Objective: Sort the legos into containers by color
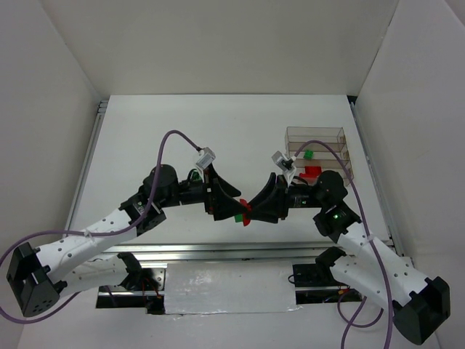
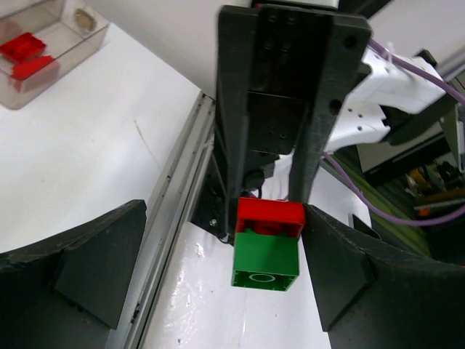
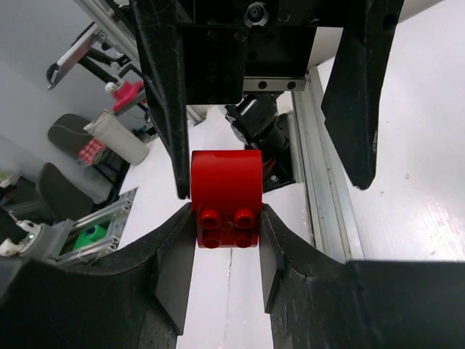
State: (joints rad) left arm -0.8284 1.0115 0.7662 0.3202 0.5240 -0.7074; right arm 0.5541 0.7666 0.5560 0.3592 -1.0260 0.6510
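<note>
A red lego [image 3: 226, 203] with a green lego [image 2: 266, 258] stuck to it hangs in the air near the table's front edge. My right gripper [image 3: 227, 240] is shut on the red lego [image 1: 245, 206], its pads pressing both sides. Facing it, my left gripper [image 2: 225, 276] is open wide around the pair; its right finger [image 2: 341, 269] sits close beside the bricks and its left finger is well away. The containers [image 1: 320, 138], a clear divided tray, stand at the back right, holding a green lego [image 1: 308, 154] and a red lego [image 1: 312, 171].
The tray [image 2: 69, 40] with red bricks [image 2: 22, 51] shows at the top left of the left wrist view. An aluminium rail [image 1: 254, 251] runs along the table's front edge under the grippers. White walls enclose the table.
</note>
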